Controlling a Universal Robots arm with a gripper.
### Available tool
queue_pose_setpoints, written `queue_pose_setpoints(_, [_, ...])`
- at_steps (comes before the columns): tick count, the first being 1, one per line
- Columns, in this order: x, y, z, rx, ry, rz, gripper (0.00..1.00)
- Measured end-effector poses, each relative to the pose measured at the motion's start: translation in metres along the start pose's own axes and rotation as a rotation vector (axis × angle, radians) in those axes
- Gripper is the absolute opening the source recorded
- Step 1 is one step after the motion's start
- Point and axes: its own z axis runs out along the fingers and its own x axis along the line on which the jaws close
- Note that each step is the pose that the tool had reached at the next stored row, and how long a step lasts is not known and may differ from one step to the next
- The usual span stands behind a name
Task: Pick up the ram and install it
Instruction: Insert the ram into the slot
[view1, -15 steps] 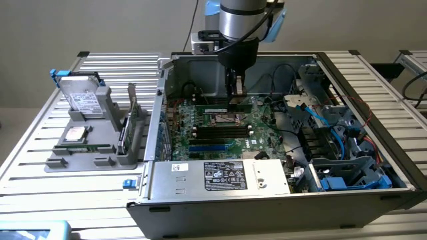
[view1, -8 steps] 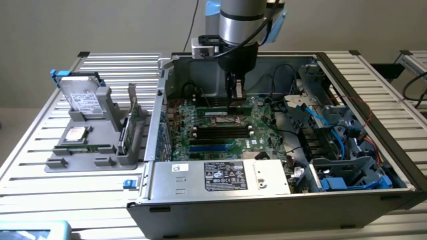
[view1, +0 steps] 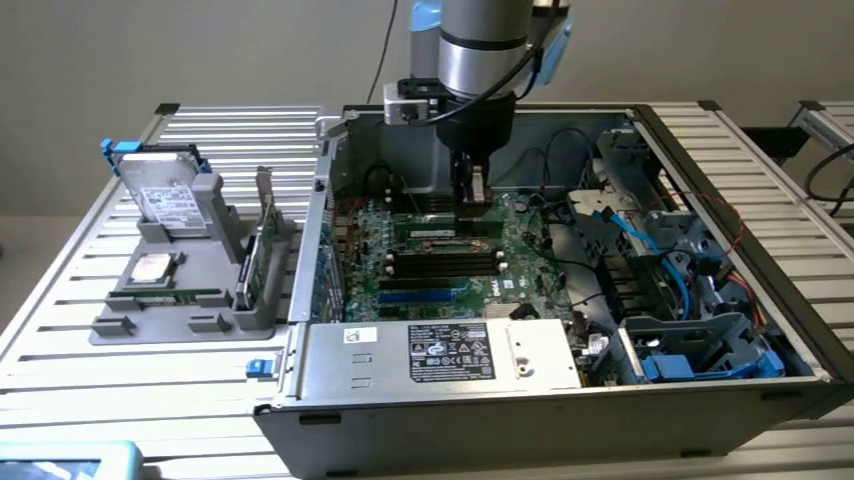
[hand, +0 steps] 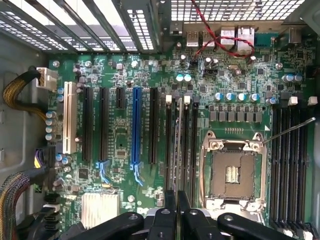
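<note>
Pincer (view1: 470, 195) hung low inside the open computer case (view1: 534, 425), over the motherboard (hand: 115, 65), its jaws clamped together on the ram (hand: 178, 145). From the wrist view, the ram ran edge-on straight out from between the fingertips (a thin grey-green strip), lined up along the black memory slots (hand: 192, 150) just beside the CPU socket (hand: 232, 172). Whether it touched a slot I could not tell.
</note>
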Motion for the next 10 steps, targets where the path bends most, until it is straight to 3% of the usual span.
queue_pose_setpoints(10, [-0.001,0.0,0.0136,0.0001,0.0004,0.0,0.13])
